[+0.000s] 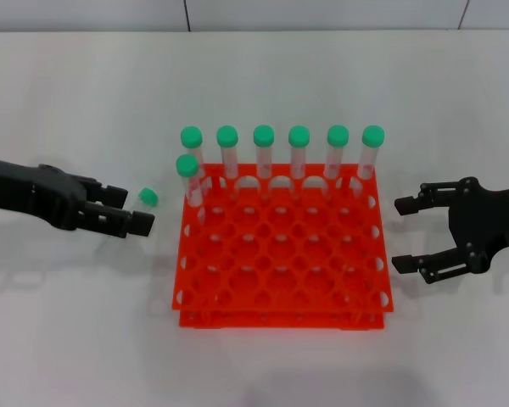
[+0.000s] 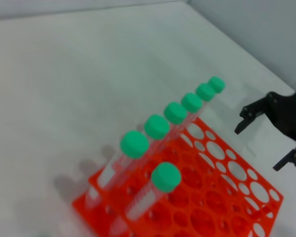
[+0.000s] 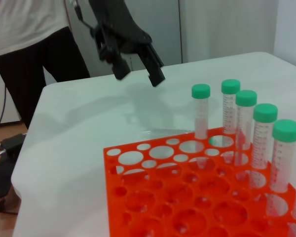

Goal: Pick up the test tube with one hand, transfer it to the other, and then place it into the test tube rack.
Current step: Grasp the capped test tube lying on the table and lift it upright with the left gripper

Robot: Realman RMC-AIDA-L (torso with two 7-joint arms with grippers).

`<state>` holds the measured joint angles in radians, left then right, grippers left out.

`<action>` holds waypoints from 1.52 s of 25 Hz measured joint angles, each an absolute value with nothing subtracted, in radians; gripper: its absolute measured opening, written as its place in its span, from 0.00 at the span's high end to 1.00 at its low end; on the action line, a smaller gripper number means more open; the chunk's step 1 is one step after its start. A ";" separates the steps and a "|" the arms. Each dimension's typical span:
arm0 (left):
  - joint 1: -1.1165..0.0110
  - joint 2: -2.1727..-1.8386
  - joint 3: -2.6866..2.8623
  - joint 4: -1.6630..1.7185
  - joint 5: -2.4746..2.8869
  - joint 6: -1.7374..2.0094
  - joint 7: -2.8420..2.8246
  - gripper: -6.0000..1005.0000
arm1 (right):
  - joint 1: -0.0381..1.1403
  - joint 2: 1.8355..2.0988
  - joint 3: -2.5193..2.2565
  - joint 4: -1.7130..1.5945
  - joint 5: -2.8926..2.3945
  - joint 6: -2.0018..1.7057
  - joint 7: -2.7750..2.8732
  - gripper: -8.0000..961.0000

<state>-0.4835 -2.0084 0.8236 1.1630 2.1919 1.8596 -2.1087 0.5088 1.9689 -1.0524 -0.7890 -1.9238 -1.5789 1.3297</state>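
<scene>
Pickup step: black left claw gripper [image 1: 129,212], jaws apart beside green-capped clear plastic test tube [image 1: 148,197]; needs closing. Right gripper [image 1: 411,235] agape, idle.

Test tube [image 1: 149,197] body partly hidden behind left gripper [image 1: 129,214]; cap visible

Lab: test tube rack [image 1: 282,250] on white table [image 1: 85,339].
</scene>
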 joint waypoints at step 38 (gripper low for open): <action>-0.812 -2.036 1.100 0.921 2.833 1.655 -2.578 0.18 | 0.514 1.990 -1.062 -0.785 -1.935 -1.527 1.290 0.14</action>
<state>-0.8115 -2.0359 1.1002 0.9210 2.8334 1.6546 -2.5782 0.5137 1.9902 -1.0615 -0.7852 -1.9345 -1.5274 1.2896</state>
